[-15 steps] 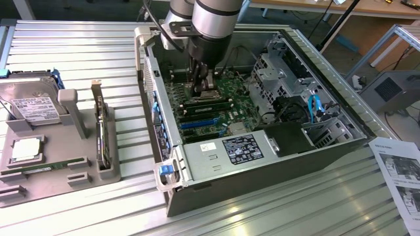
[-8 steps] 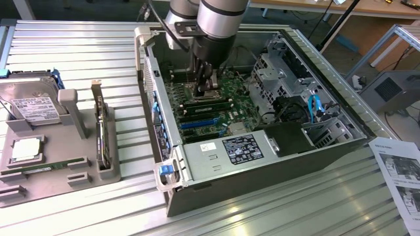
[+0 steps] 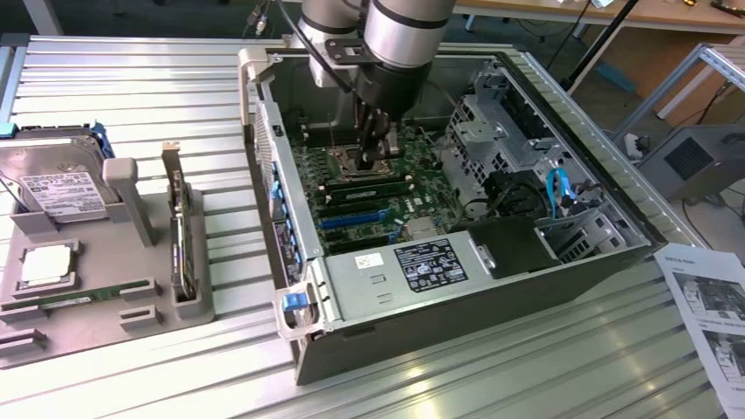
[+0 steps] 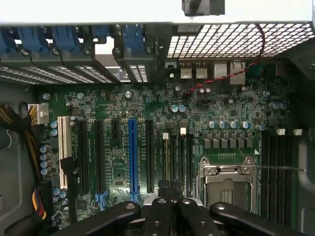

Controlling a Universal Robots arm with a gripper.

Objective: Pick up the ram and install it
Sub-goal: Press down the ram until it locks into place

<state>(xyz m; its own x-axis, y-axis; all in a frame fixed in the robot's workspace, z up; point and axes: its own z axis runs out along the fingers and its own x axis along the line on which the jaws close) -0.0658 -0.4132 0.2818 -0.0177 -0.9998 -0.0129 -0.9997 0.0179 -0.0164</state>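
The ram (image 3: pixel 91 298) is a thin green stick lying in a groove at the front of the grey holder tray (image 3: pixel 152 314), on the exterior view's left. My gripper (image 3: pixel 372 164) is far from it, reaching down inside the open computer case (image 3: pixel 489 288) over the green motherboard (image 4: pixel 123 113). Its dark fingers (image 4: pixel 157 216) are pressed together, and I see nothing between them. The tips hang just above the black memory slots (image 4: pixel 177 162), beside the metal processor socket (image 4: pixel 227 179). What sits directly under the tips is hidden.
A hard drive (image 3: pixel 58 188), a square silver processor (image 3: pixel 44 265) and an upright card (image 3: pixel 177 236) share the tray. Inside the case are the drive cage (image 3: pixel 495 131), a silver-grey power supply (image 3: pixel 512 244) and blue cables. A paper sheet (image 3: pixel 710 305) lies at the exterior view's right.
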